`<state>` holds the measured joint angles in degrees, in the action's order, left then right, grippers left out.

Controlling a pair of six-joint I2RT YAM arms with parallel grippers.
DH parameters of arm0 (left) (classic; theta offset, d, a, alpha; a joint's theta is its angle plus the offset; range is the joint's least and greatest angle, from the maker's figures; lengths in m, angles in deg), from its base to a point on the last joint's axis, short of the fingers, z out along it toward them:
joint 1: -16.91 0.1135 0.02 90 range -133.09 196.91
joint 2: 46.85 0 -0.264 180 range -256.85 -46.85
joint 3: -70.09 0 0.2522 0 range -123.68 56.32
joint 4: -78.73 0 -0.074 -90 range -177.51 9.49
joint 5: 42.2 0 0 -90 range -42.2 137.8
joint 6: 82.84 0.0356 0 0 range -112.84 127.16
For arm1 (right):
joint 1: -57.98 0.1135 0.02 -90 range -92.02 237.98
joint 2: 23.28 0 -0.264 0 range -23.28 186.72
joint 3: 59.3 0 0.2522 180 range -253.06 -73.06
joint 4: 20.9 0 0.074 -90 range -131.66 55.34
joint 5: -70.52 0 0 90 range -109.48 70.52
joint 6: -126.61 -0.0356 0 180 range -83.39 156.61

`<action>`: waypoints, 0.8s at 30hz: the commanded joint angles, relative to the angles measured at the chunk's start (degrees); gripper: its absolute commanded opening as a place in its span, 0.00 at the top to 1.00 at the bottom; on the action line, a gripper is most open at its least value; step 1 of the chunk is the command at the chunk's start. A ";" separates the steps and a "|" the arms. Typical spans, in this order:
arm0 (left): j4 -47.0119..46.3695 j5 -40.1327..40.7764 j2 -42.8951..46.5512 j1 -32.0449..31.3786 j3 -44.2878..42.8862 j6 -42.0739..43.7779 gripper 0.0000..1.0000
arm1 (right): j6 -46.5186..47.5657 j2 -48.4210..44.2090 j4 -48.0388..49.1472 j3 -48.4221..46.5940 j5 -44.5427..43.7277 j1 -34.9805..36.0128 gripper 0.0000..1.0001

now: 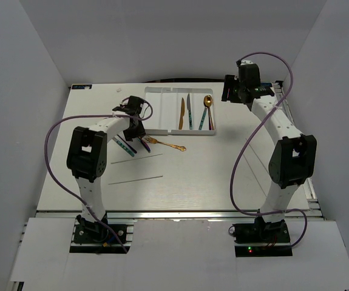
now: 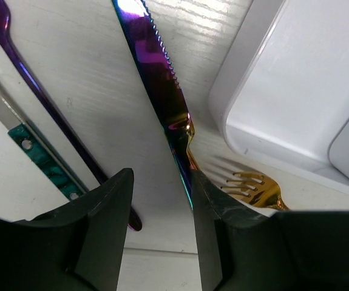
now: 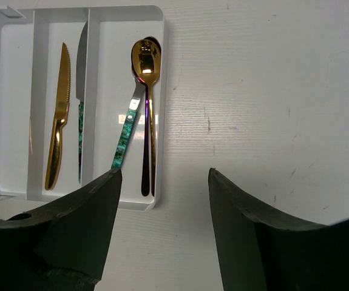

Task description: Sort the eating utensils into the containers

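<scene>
The purple knife (image 2: pixel 156 79) lies flat on the table, at about 7 o'clock from the white tray (image 1: pixel 159 112). It is long, thin and shiny. It looks hard and stiff, so it should not bend. It is likely light, but smooth and slippery, and it sits low on the table, so it could be hard to pinch.

The left gripper (image 2: pixel 161 206) hangs just over the knife's handle end. Its jaws stand about half open and hold nothing. The handle runs between them, close to one finger.

The best place to grab looks like the handle, across its thin sides, not the toothed blade. The jaws may need to go right down to the table first.

The gold fork (image 2: pixel 256 189) touches the knife and seems to slip under it, so it might get dragged along. Another purple piece (image 2: pixel 47 109) and a teal-handled piece (image 2: pixel 44 160) lie near, at 9 o'clock from the knife.

The right gripper (image 3: pixel 165 176) waits at 3 o'clock from the tray, wide open and empty. In the tray lie a gold knife (image 3: pixel 57 121), a teal-handled knife (image 3: pixel 82 54), a teal-handled spoon (image 3: pixel 125 136) and a gold spoon (image 3: pixel 145 60).
</scene>
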<state>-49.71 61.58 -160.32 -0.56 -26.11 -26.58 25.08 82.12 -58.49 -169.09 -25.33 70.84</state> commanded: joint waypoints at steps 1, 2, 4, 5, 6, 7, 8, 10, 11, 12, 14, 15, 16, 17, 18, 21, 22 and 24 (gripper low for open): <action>-0.10 0.63 -1.75 -0.02 -2.64 -0.98 0.46 | 0.28 -3.10 1.34 0.23 -0.39 -0.21 0.35; -0.10 0.81 -2.10 -0.02 -2.82 -1.07 0.45 | 0.37 -3.10 1.33 0.23 -0.39 -0.12 0.35; -0.10 0.90 -3.16 -0.02 -3.43 -1.16 0.44 | 0.37 -3.10 1.25 0.23 -0.39 -0.21 0.35; -0.10 0.90 -3.51 -0.02 -3.61 -1.24 0.43 | 0.37 -3.10 1.25 0.23 -0.39 -0.29 0.35; -0.10 0.90 -3.77 -0.02 -3.70 -1.33 0.42 | 0.37 -3.10 1.25 0.31 -0.39 -0.47 0.35; -0.10 0.90 -4.21 -0.02 -3.96 -1.42 0.42 | 0.45 -3.10 1.25 0.23 -0.39 -0.47 0.35; -0.10 0.90 -4.48 -0.02 -3.96 -1.33 0.42 | 0.46 -3.10 1.16 0.31 -0.39 -0.47 0.35; -0.18 0.81 -5.00 -0.02 -3.88 -1.59 0.42 | 0.63 -3.28 1.25 0.49 -0.31 -0.65 0.35; -0.10 0.90 -5.09 -0.02 -3.53 -1.51 0.42 | 0.63 -3.36 1.25 0.67 -0.31 -0.91 0.35; -0.10 0.98 -5.09 -0.02 -3.09 -1.42 0.42 | 0.81 -3.45 1.16 0.75 -0.22 -1.00 0.35; 0.08 1.33 -4.75 -0.02 -1.17 -1.07 0.45 | 0.81 -3.45 1.07 0.93 -0.13 -1.35 0.36; 0.43 1.51 -4.39 0.25 -0.37 -1.07 0.46 | 0.89 -3.54 1.07 0.93 0.04 -1.61 0.36; 0.60 1.34 -3.96 0.51 0.60 -1.16 0.51 | 0.89 -3.54 0.98 1.02 0.05 -1.70 0.36; 0.78 1.25 -2.99 0.77 2.43 -1.42 0.54 | 0.98 -3.63 0.90 1.11 0.13 -1.96 0.36; 0.87 1.16 -2.55 1.47 3.41 -1.33 0.56 | 0.98 -3.63 0.98 1.19 0.22 -2.23 0.37; 1.05 0.90 -1.23 3.06 6.14 -1.25 0.65 | 0.98 -3.72 0.90 1.55 0.48 -2.58 0.37; 1.05 0.90 -1.05 3.50 6.67 -1.24 0.71 | 0.98 -3.63 0.81 1.72 0.57 -2.67 0.38; 0.96 0.63 -0.96 4.90 7.46 -1.16 0.77 | 0.98 -3.54 0.72 1.72 0.84 -2.76 0.38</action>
<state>-53.29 61.97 -160.84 1.84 -22.22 -27.91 25.30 81.10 -58.49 -167.76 -25.11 68.44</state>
